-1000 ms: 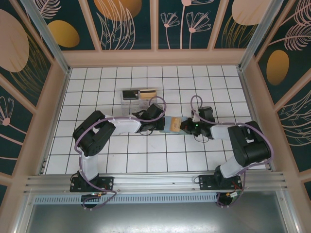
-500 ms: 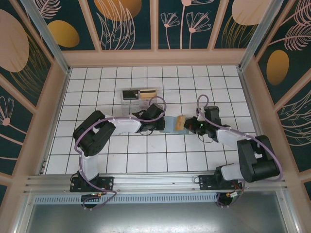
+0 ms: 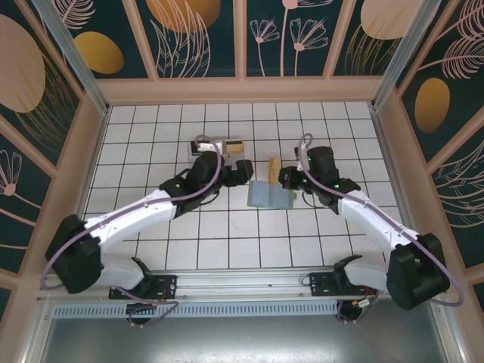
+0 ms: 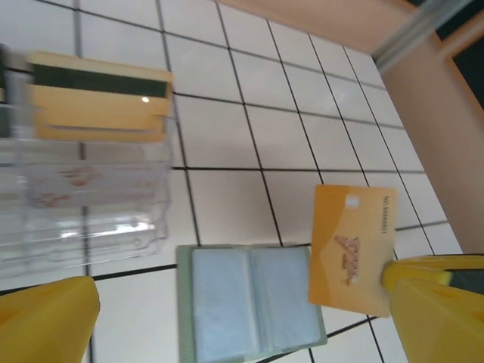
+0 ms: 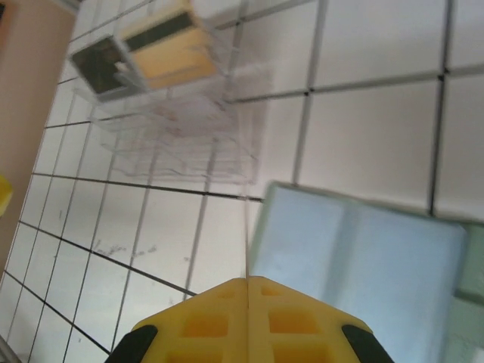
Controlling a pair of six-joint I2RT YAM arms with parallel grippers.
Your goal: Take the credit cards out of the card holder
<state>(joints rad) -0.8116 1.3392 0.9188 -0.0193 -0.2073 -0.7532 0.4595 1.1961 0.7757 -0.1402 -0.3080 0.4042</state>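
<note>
At frame centre our right gripper [image 3: 286, 178] pinches a freed credit card [image 3: 274, 165]; left gripper [image 3: 242, 171] gapes empty; we judge the card holder [image 3: 268, 195] emptied.

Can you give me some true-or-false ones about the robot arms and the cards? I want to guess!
1. The card holder lies open on the tiles. True.
2. The right gripper is pinching a credit card. True.
3. The left gripper is squeezing the card holder. False: its fingers are wide open and hold nothing.
4. The clear box is empty. False: tan cards lie in it.
</note>
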